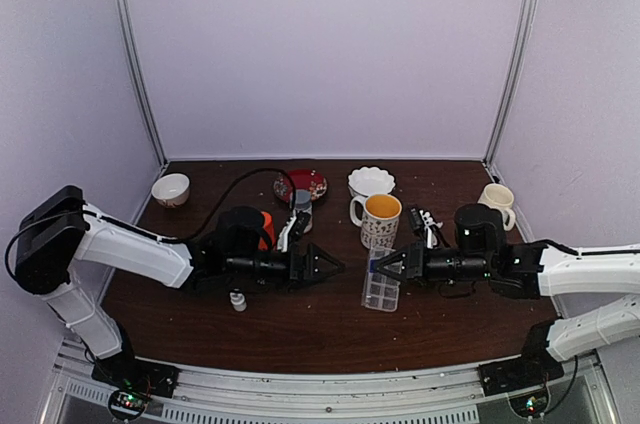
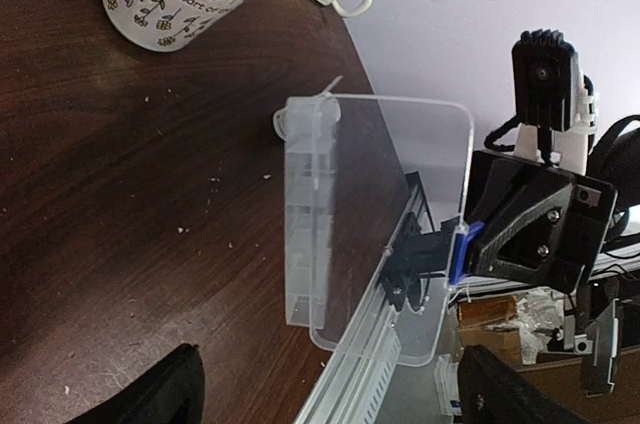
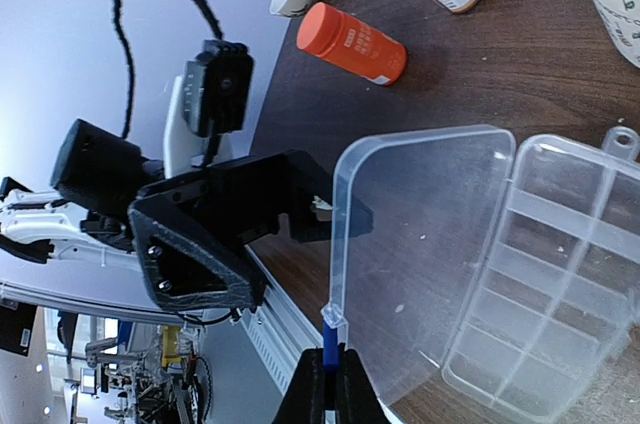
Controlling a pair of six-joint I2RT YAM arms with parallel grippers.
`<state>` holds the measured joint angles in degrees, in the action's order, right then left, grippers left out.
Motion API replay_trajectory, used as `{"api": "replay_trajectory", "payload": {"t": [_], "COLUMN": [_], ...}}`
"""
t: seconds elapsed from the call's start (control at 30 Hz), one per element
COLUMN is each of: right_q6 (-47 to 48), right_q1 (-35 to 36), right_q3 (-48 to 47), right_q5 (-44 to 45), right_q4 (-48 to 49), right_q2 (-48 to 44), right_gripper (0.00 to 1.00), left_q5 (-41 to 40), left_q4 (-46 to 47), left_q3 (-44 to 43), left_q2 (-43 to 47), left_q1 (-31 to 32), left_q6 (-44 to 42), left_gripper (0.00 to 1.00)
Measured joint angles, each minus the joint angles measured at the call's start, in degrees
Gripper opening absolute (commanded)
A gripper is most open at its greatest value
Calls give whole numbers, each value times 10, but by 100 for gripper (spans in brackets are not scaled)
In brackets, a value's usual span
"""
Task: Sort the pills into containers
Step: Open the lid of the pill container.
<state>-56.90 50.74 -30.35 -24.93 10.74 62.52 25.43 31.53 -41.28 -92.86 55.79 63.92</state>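
The clear pill box (image 1: 381, 289) lies mid-table with its hinged lid (image 3: 420, 244) standing open. Its cells (image 3: 560, 274) look empty. My right gripper (image 1: 388, 264) is shut on the lid's front edge at the latch tab, with a blue strip between its fingers (image 3: 327, 374). My left gripper (image 1: 328, 266) is open and empty, just left of the box and facing it; the box base (image 2: 305, 234) and lid (image 2: 400, 214) lie ahead of its fingertips (image 2: 185, 389). Tiny pale specks (image 2: 180, 231) dot the table; I cannot tell whether they are pills.
A flowered mug (image 1: 380, 219) stands right behind the box, with a white bowl (image 1: 371, 182) and a red plate (image 1: 300, 184) further back. An orange bottle (image 1: 265, 229) and a grey-capped bottle (image 1: 300, 209) lie behind the left gripper. A small white bottle (image 1: 238, 301) stands near the left arm.
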Motion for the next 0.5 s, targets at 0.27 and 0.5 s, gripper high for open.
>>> {"api": "replay_trajectory", "payload": {"t": [0.27,0.5], "right_q6": [-3,-14], "right_q1": [0,0], "right_q3": [-20,-22], "right_q5": [29,29], "right_q4": [-52,-45], "right_q2": [52,92], "right_gripper": [0,2], "left_q5": [-30,-65], "left_q4": [-139,-247], "left_q3": [-71,-151], "left_q2": [10,-10], "left_q1": [26,62], "left_q6": [-80,-138], "left_gripper": [90,90]}}
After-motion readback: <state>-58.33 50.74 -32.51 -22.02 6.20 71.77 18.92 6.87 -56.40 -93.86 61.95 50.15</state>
